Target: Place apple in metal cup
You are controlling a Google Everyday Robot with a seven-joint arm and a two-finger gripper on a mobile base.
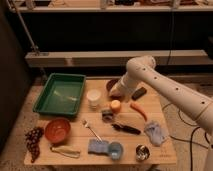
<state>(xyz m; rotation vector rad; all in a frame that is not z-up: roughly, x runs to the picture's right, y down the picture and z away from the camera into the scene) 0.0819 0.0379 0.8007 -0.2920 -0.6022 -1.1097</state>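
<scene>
The apple (pixel 115 105), small and yellow-orange, sits on the wooden table (pixel 75 142) near its middle. The metal cup (pixel 142 152), short and shiny with a dark inside, stands upright at the front right edge. My white arm reaches in from the right and bends down to the gripper (pixel 117 95), which hangs just above and behind the apple. The gripper is open and holds nothing. The cup is well in front of the gripper, apart from it.
A green tray (pixel 60 95) lies at the back left, with a white cup (pixel 93 97) beside it. A carrot (pixel 138 110), a black-handled tool (pixel 126 128) and a blue cloth (pixel 155 132) lie between apple and metal cup. A light blue cup (pixel 115 149), red bowl (pixel 57 130) and grapes (pixel 33 141) stand along the front.
</scene>
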